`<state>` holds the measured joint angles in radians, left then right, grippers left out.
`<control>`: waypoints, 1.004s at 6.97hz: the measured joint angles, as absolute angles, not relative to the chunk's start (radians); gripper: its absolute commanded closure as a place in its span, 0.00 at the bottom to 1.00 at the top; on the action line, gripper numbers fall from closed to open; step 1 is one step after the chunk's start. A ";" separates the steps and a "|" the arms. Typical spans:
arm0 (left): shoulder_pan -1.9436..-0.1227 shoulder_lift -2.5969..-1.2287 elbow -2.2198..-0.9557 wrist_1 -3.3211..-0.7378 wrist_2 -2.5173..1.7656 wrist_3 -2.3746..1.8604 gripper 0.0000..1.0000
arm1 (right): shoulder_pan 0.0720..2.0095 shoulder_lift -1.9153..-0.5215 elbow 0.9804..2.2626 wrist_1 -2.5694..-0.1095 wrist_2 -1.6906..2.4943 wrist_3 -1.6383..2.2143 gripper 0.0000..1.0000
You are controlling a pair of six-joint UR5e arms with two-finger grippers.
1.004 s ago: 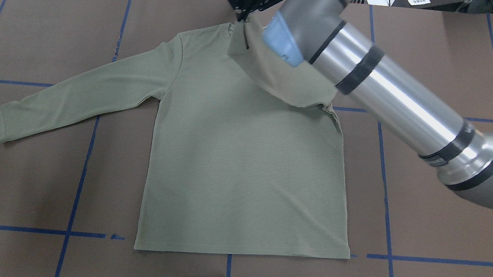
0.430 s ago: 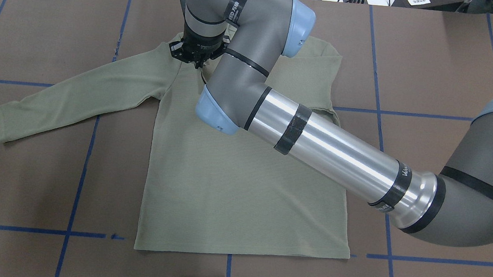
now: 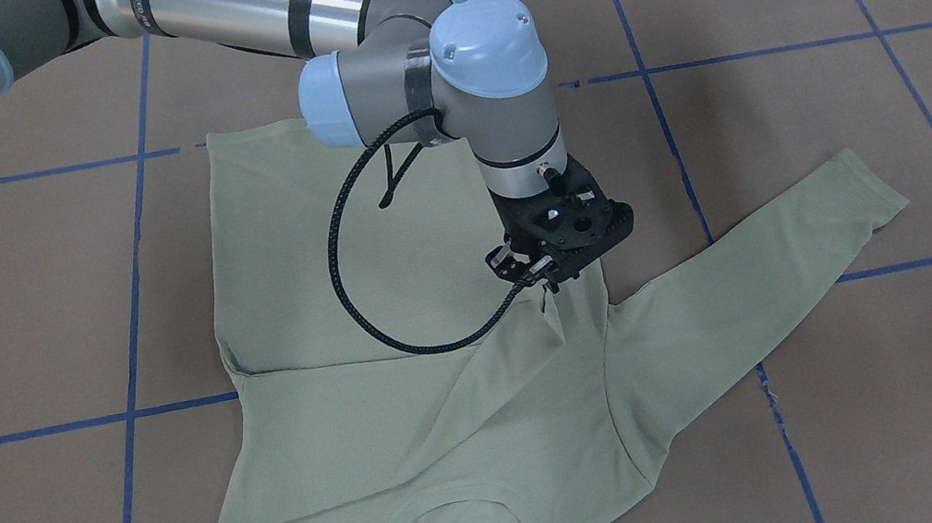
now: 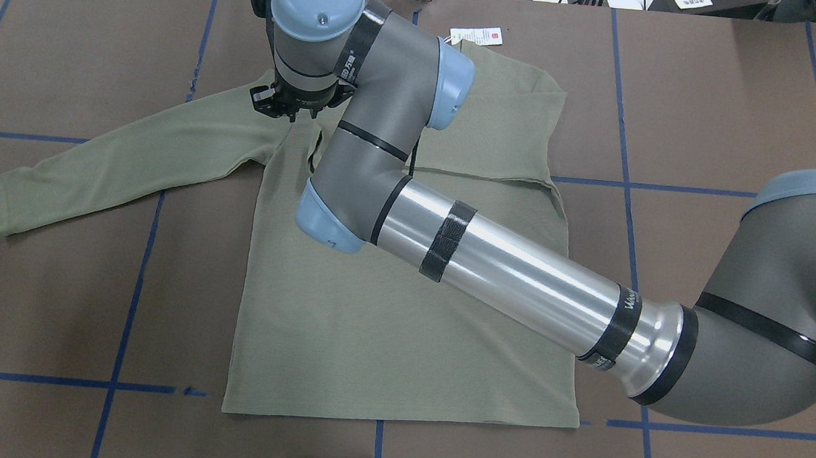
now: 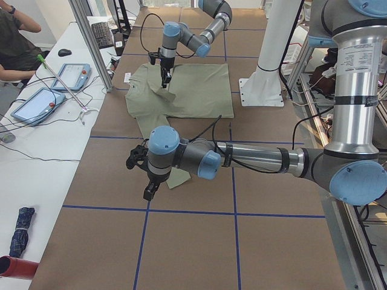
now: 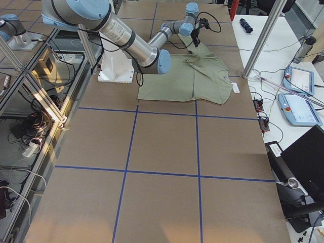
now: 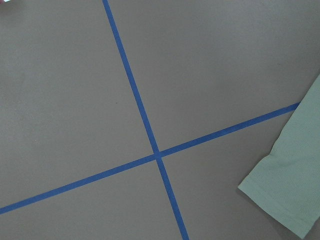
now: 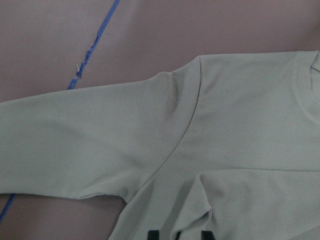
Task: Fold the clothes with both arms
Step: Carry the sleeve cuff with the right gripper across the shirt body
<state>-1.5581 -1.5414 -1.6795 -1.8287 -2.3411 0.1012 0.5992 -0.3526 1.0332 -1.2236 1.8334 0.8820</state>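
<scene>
As the right jaws let go of its sleeve point(image 3: 419, 437), the shirt point(image 4: 399, 345) lies mostly flat.

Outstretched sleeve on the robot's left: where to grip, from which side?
Probably the cuff, top-down from its outer end with the left gripper. The sleeve lies flat and straight, its cuff far from the right gripper, which is letting go of the shirt near the shoulder.

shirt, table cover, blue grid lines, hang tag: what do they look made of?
Shirt: matte olive knit, fine ribbed or waffle texture in the right wrist view; fibre unclear.
Table cover: matte brown sheet, paper or felt-like, hard to tell.
Blue grid lines: likely adhesive tape; one edge looks frayed.
Hang tag: white card, probably paper.
</scene>
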 measured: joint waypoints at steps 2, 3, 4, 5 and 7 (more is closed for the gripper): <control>-1.558 -1.544 -1.679 -1.829 -2.340 0.101 0.00 | 0.592 -0.337 1.009 -1.173 1.809 1.003 0.01; -1.558 -1.546 -1.676 -1.830 -2.339 0.087 0.00 | 0.592 -0.333 1.008 -1.173 1.814 1.049 0.01; -1.558 -1.550 -1.668 -1.851 -2.339 0.042 0.00 | 0.594 -0.334 1.021 -1.208 1.839 1.082 0.01; -1.557 -1.550 -1.645 -1.920 -2.339 -0.041 0.00 | 0.603 -0.344 1.072 -1.316 1.880 1.102 0.01; -1.546 -1.525 -1.573 -2.122 -2.337 -0.240 0.00 | 0.651 -0.467 1.299 -1.547 1.932 1.100 0.00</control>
<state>-1.5462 -1.5250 -1.5732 -2.1217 -2.3370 -0.2396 0.6510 -0.4673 1.2995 -1.5474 1.9316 1.0996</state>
